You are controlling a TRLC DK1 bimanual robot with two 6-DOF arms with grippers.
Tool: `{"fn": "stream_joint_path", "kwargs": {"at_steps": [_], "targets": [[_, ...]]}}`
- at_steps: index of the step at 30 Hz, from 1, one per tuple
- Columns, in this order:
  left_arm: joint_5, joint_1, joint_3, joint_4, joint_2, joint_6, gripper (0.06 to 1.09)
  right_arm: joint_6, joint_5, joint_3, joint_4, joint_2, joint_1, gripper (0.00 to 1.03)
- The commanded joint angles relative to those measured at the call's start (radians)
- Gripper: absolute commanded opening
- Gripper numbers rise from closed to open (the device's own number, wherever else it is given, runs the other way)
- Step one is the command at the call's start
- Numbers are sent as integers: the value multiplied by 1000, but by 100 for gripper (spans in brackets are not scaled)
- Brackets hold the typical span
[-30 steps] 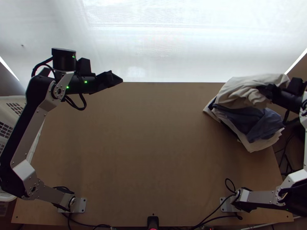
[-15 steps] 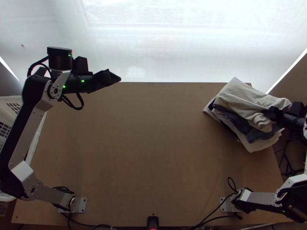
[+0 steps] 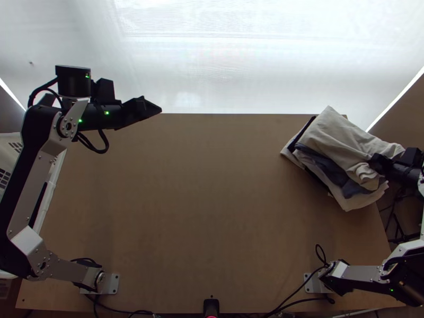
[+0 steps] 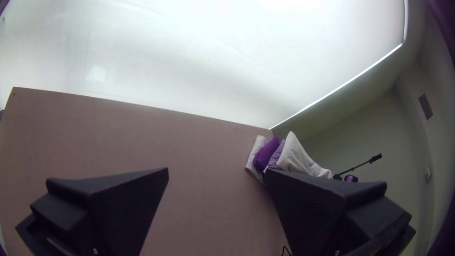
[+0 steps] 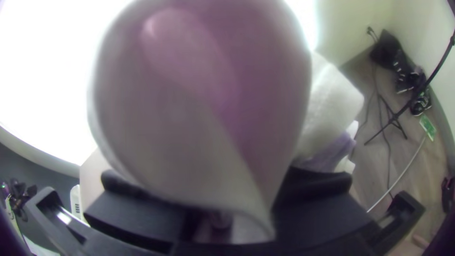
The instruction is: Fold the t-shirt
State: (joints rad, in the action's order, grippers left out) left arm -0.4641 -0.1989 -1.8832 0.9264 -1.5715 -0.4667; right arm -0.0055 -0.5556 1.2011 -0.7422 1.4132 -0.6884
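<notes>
Left gripper, fingers apart with nothing between them, hangs over the far left part of the light wooden table in the top view. Right gripper is clamped on the cream fabric t-shirt, at its bunched right end. T-shirt lies on a loose pile at the table's far right; its smoother part runs to a corner near the far edge. Under it: soft slate-blue cloth, plus off-white cloth poking out at the bottom. White plastic basket, slotted walls, sits by the left table edge. Smooth, bright white sheet beyond the far edge.

Left wrist view: wide gap between the left gripper's flat, wedge-shaped fingers. Pile is farther off, its blue cloth coming out purple here. Adds a thin black stand arm and a grey rectangular vent on the wall.

Right wrist view: rounded, blurry bulge of t-shirt fabric hides the fingertips of the right gripper, pinkish on part of it. Adds a black metal tripod, dark shoes and a green rectangular card on wood-look flooring.
</notes>
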Motion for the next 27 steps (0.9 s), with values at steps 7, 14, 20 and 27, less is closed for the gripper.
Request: {"fn": "stream_joint_path", "kwargs": {"at_steps": [7, 14, 20, 27], "targets": [[-4, -2, -5, 6, 1, 3, 105, -1, 80, -14, 33, -53, -46, 61], [-5, 0, -8, 6, -2, 3, 105, -21, 187, -6, 38, -152, -43, 99], [-5, -14, -8, 8, -4, -6, 105, -30, 338, -78, 185, -261, -33, 99], [-5, -28, -13, 8, -4, -10, 105, -47, 395, -11, 205, -300, 20, 97]]}}
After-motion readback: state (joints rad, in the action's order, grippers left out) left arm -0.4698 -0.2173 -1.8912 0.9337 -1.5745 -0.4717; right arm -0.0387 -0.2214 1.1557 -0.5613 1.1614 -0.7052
